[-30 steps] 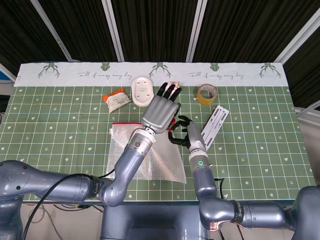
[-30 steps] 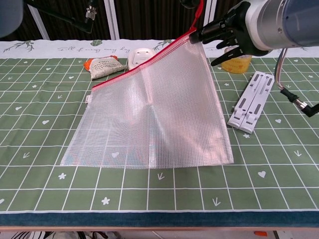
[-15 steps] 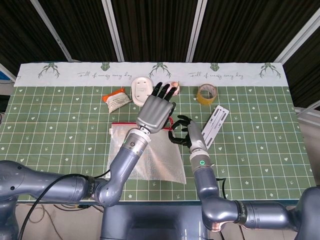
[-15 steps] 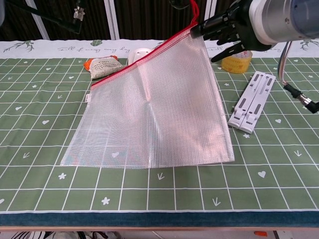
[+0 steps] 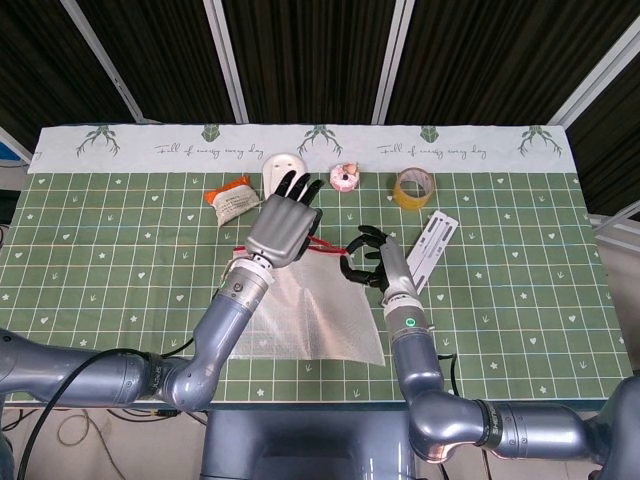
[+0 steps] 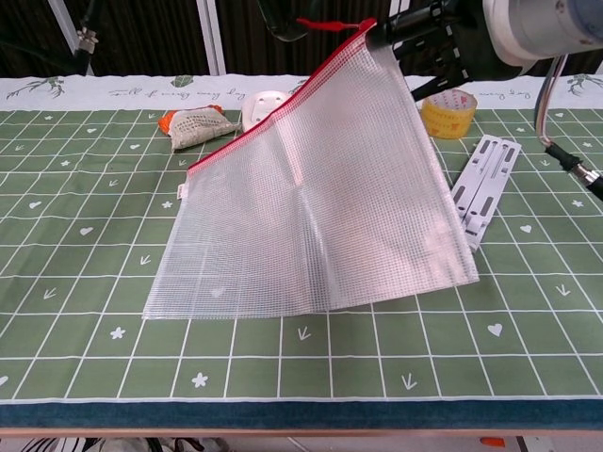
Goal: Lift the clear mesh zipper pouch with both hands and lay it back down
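The clear mesh zipper pouch (image 5: 315,318) (image 6: 320,207) with a red zipper edge stands tilted. Its far right corner is raised, while its near edge rests on the green mat. My right hand (image 5: 368,258) (image 6: 443,38) pinches that raised corner by the zipper. The red pull tab (image 6: 325,21) sticks out to the left of it. My left hand (image 5: 282,225) hovers over the pouch's left zipper end with its fingers spread and holds the red pull tab. In the chest view only a dark bit of the left hand shows at the top edge.
A yellow tape roll (image 5: 408,187) (image 6: 447,111) and a white folding stand (image 5: 430,245) (image 6: 485,184) lie right of the pouch. An orange-white packet (image 5: 229,199) (image 6: 196,125), a white oval object (image 5: 282,172) and a small pink item (image 5: 344,178) sit behind it.
My right hand has lifted the pouch's corner higher, and the pouch has shifted right toward the white stand. My left hand has moved left and back, with its fingers still spread.
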You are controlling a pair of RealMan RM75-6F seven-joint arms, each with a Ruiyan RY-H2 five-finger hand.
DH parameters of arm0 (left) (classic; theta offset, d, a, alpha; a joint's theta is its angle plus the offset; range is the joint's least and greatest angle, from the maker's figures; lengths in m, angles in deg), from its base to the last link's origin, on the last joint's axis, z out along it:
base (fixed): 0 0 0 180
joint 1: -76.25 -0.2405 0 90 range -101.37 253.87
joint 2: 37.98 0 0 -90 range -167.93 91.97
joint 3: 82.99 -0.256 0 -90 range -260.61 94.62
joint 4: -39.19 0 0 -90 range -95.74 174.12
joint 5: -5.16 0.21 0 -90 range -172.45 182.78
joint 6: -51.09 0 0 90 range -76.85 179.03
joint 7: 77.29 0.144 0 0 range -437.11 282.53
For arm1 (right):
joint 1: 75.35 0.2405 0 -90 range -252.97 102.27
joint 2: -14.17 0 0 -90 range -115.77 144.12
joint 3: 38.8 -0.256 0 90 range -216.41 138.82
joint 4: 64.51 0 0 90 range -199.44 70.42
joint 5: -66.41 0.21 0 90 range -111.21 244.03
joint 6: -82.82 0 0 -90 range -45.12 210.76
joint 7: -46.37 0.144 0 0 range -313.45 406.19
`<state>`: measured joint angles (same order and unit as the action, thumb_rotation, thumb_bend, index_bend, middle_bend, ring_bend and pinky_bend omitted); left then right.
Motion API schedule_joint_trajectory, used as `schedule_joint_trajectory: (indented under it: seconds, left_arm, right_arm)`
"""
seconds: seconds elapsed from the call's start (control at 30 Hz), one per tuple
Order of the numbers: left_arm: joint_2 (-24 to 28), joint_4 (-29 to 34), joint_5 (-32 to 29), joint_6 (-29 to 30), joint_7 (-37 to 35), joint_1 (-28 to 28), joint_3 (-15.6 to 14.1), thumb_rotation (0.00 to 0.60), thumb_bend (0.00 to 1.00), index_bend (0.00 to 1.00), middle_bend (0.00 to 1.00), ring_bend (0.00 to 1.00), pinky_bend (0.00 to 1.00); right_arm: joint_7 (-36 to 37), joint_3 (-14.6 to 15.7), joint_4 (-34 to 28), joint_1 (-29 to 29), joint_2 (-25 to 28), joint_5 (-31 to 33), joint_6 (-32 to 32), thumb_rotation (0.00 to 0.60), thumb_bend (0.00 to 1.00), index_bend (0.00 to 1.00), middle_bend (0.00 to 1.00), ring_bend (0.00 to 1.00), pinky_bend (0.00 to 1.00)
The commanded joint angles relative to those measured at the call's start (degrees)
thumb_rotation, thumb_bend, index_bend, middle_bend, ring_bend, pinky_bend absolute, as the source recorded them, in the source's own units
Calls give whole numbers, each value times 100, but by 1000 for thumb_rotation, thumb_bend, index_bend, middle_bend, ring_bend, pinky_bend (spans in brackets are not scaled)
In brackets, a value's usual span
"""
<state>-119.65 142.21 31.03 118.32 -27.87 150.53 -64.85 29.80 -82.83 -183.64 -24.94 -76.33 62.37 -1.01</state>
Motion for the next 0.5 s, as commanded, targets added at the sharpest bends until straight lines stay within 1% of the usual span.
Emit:
schedule_joint_trajectory:
  seconds: [0.03,0.5]
  left_arm:
    - [21,-19,43,-18,-31,-45,-58,600,468,605,92,0,0]
    - [131,-82,120,-60,-151,-244,-247,600,469,605,92,0,0]
  right_arm:
    - [3,-34,-22,11,20,19,-13,600,583,652,173,4,240]
    - [127,-366,-123,1,212,268,-26,600,585,655,174,4,240]
